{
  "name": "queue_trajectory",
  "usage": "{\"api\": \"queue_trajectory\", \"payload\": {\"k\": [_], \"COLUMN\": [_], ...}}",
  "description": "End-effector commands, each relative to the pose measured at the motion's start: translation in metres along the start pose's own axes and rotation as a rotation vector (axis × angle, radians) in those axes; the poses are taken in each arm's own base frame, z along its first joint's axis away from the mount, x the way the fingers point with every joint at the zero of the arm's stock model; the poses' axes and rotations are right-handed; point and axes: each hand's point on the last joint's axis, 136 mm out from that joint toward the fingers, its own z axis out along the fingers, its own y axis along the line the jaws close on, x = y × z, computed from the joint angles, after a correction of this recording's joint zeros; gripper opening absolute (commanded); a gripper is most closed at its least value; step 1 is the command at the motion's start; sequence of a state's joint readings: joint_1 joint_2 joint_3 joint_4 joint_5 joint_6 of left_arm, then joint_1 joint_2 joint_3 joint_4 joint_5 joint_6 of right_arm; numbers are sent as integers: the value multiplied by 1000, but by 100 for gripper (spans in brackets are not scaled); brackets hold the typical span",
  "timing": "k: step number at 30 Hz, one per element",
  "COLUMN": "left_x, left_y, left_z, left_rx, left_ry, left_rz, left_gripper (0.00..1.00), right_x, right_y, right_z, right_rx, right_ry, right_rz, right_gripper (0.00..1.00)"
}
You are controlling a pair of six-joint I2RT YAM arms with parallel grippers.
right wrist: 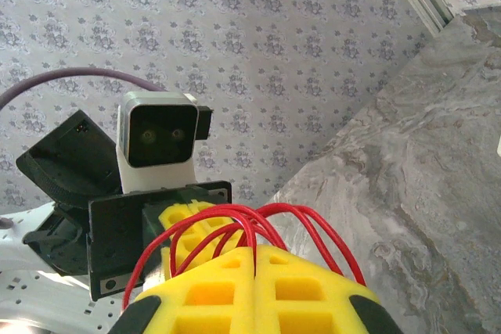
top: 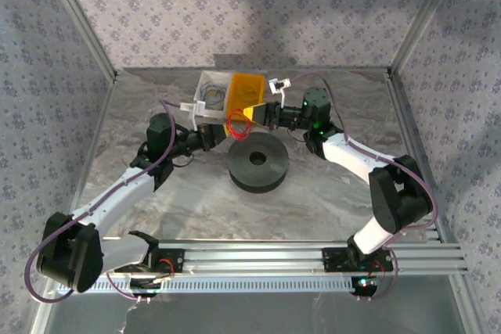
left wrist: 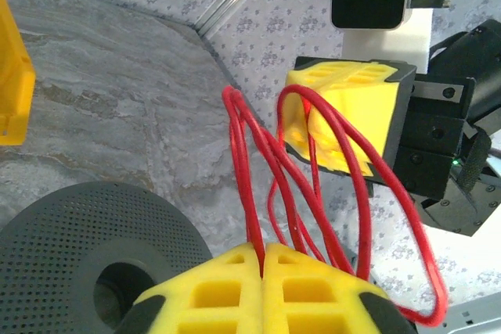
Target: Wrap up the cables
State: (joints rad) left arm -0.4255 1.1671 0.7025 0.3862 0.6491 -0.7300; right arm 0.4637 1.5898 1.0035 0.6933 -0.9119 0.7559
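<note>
My left gripper (left wrist: pixel 262 260) and right gripper (right wrist: pixel 254 260) are both pinched tight on the red cables (top: pixel 237 124). Loops strung between them, centre of the top view, just above the dark grey spool (top: pixel 258 163).

A dark grey round spool (top: pixel 258 163) lies flat at the middle of a marble-patterned tabletop (top: pixel 329 201). Behind it, a yellow bin (top: pixel 245 90) stands just beside a white box (top: pixel 200 91). Floral-print walls (top: pixel 235 5) enclose the table on three sides, and an aluminium rail (top: pixel 266 260) runs along its near edge.
</note>
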Motion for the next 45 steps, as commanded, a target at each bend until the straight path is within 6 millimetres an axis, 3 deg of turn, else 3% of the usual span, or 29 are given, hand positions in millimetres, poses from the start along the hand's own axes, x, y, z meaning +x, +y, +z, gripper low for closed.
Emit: {"api": "queue_trajectory", "payload": {"k": [1, 7, 22, 30, 45], "left_x": [-7, -1, 8, 17, -15], "left_y": [0, 14, 39, 67, 99], "left_z": [-3, -14, -48, -71, -87], "left_rx": [1, -57, -186, -369, -656], "left_ry": [-35, -34, -24, 30, 137], "left_rz": [28, 3, -25, -50, -17], "left_gripper": [0, 0, 0, 0, 0], "right_x": [2, -6, -37, -50, -73], "right_y": [0, 0, -3, -2, 0], "right_z": [-2, -20, -97, -138, -188], "right_rx": [-9, 31, 214, 341, 520], "right_ry": [1, -17, -131, -179, -257], "right_rz": [-10, -29, -70, -114, -110], "right_gripper": [0, 0, 0, 0, 0]}}
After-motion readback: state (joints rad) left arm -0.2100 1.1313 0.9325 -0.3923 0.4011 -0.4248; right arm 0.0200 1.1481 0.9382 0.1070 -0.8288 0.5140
